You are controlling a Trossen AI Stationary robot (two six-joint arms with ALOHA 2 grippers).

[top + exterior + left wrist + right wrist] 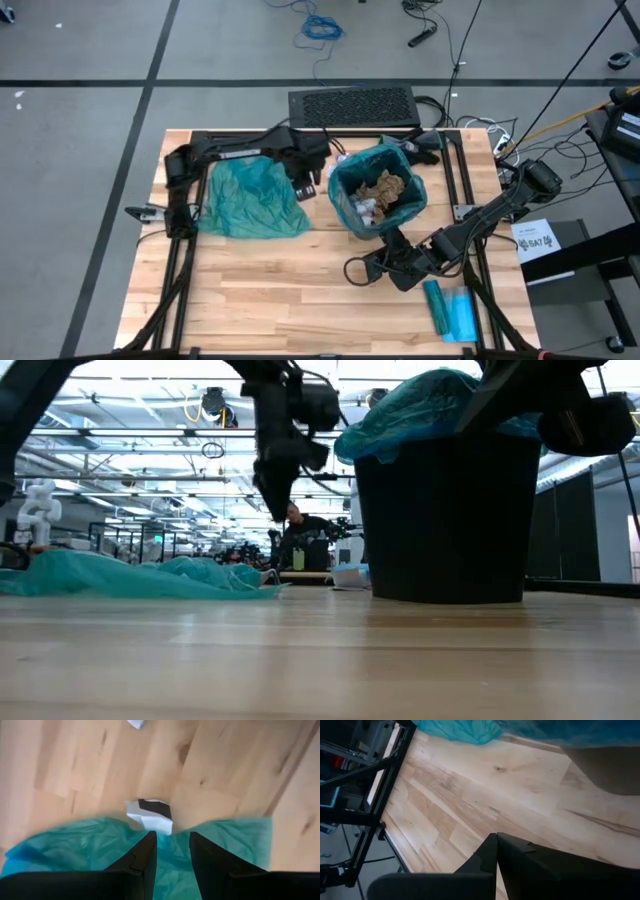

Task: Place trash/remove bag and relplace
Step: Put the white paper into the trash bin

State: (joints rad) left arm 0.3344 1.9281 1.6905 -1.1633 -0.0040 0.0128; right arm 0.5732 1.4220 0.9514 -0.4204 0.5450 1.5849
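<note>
Hovering with fingers apart, left end effector [172, 851] should descend squarely over the crumpled white paper wad [150, 815]; right end effector [496, 851] waits, fingers together.

1 bin [345, 208] with 1 teal liner [352, 165], 1 loose teal bag [250, 198] on table [300, 290], 1 bag roll [435, 303], 2 arms. Trash wads [385, 190] in bin: several, can't count exactly.

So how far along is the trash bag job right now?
Done: paper wads sit in the lined bin. In hand: nothing; left end effector hangs open over the spare teal bag, right end effector shut near the bin. Left: binning the white paper still on the table, pulling the liner, fitting the spare.
</note>
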